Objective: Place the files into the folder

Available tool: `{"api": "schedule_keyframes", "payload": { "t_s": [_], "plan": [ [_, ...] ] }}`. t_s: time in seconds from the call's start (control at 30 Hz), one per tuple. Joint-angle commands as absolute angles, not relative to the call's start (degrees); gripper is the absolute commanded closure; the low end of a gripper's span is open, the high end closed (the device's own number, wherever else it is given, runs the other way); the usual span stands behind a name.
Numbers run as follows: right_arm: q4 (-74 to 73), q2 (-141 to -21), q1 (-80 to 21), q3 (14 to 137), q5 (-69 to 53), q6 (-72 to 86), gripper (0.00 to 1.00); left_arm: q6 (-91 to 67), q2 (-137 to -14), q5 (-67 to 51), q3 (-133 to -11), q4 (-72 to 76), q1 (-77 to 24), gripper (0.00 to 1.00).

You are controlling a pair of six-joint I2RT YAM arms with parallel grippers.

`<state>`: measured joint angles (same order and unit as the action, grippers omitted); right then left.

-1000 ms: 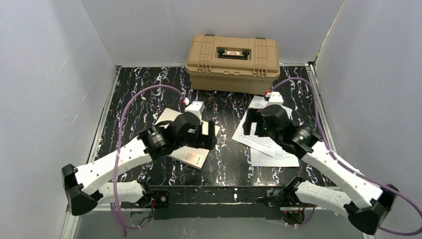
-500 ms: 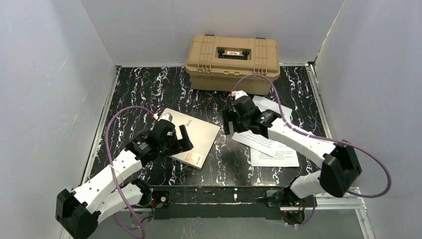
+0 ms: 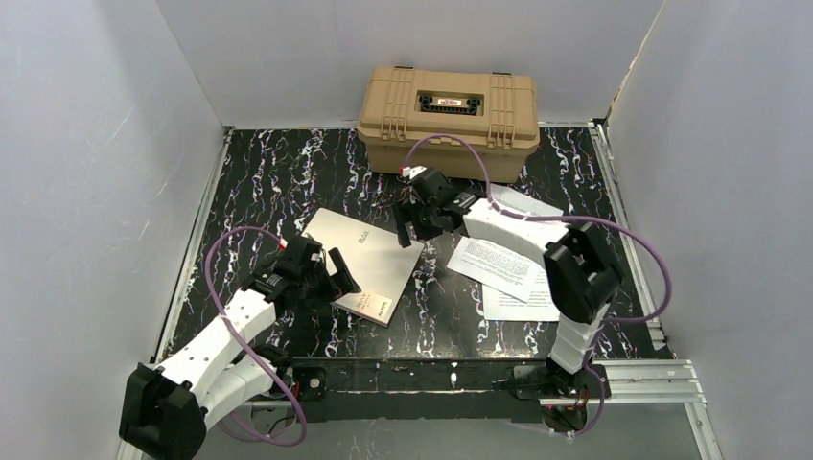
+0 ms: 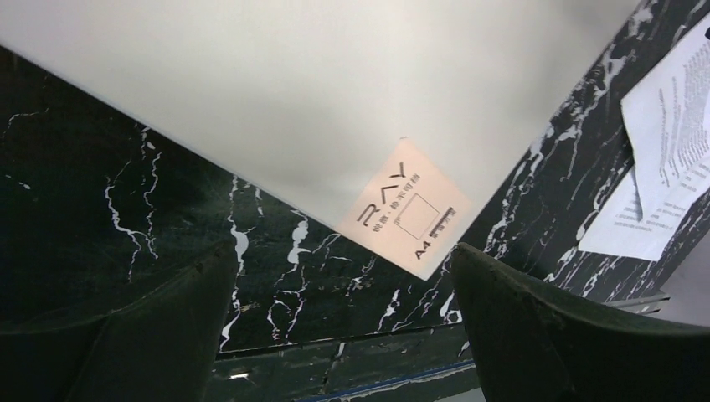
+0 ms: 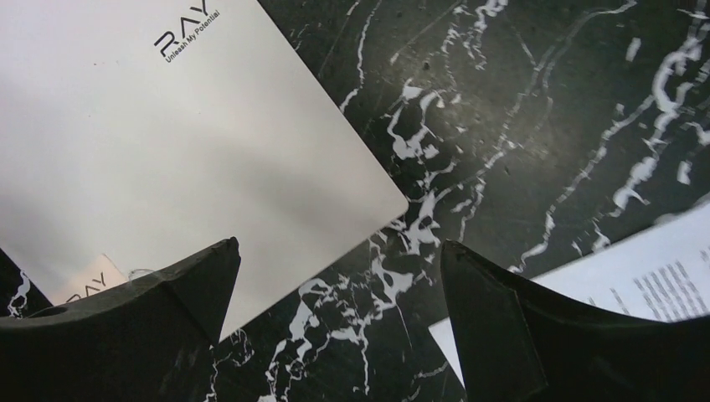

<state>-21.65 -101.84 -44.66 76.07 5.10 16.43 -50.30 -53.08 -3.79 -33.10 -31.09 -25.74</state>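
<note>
Files are lying loose and overlapping on the black marbled worktop, around 4 o'clock from its middle. The folder is flat and closed at 9 o'clock, beige cover up, with a strip of bare worktop between the two. The left end effector is spread wide with nothing in it, at the folder's 8 o'clock edge. The right end effector is wide open and empty too, over the folder's 2 o'clock corner. A tan hard case sits at 12 o'clock.
</note>
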Motion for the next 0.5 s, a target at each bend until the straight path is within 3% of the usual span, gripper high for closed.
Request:
{"api": "schedule_keyframes", "payload": {
  "t_s": [0.0, 0.47],
  "plan": [
    [-19.36, -106.96, -44.57, 81.83, 0.37, 14.61, 0.01, -51.82, -54.00, -6.46, -30.99, -30.43, -23.70, 0.02],
    [-16.47, -117.67, -43.25, 87.26, -7.39, 14.55, 0.01, -51.12, -61.40, -10.52, -28.34, -21.35, -17.96, 0.02]
  ]
}}
